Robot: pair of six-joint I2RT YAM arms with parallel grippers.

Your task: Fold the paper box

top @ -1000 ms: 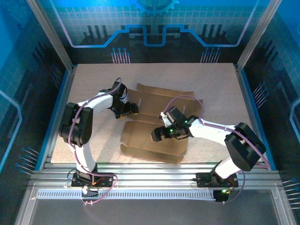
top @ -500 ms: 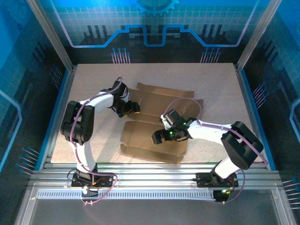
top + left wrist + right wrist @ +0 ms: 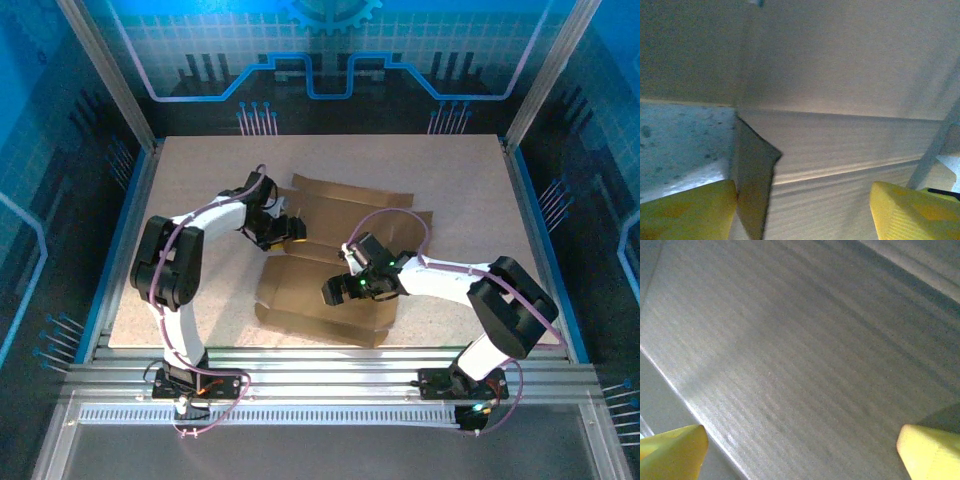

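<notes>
The paper box [image 3: 300, 302] lies in the middle of the worktop [image 3: 200, 170] as a brown cardboard sheet with creases and several flaps, and most of it is flat. Its far panels [image 3: 350, 205] reach toward the back of the worktop. Its near panel [image 3: 290, 315] ends a little before the front edge.

The left claw [image 3: 290, 232] is at the left edge of the sheet, about where the far part meets the near part. In the left wrist view its two yellow fingers [image 3: 685, 212] stand wide apart — one at the lower left, the other at the lower right — and the cardboard runs across between them. A small flap [image 3: 752, 175] stands up on its edge just beside the inner side of the left finger; I cannot tell if it touches that finger. To the left of this flap a piece of the speckled worktop is visible. Nothing is squeezed between the fingers, so this claw is wide and holds nothing.

The right claw [image 3: 333, 291] is over the near panel and points to the left. In the right wrist view its yellow fingertips [image 3: 672, 452] sit at the two lower corners — very wide apart — with flat ribbed cardboard between them. This claw also holds nothing. I cannot tell whether its tips touch the sheet.

The two claws are near each other but apart, and the left one is farther from the arm bases.
</notes>
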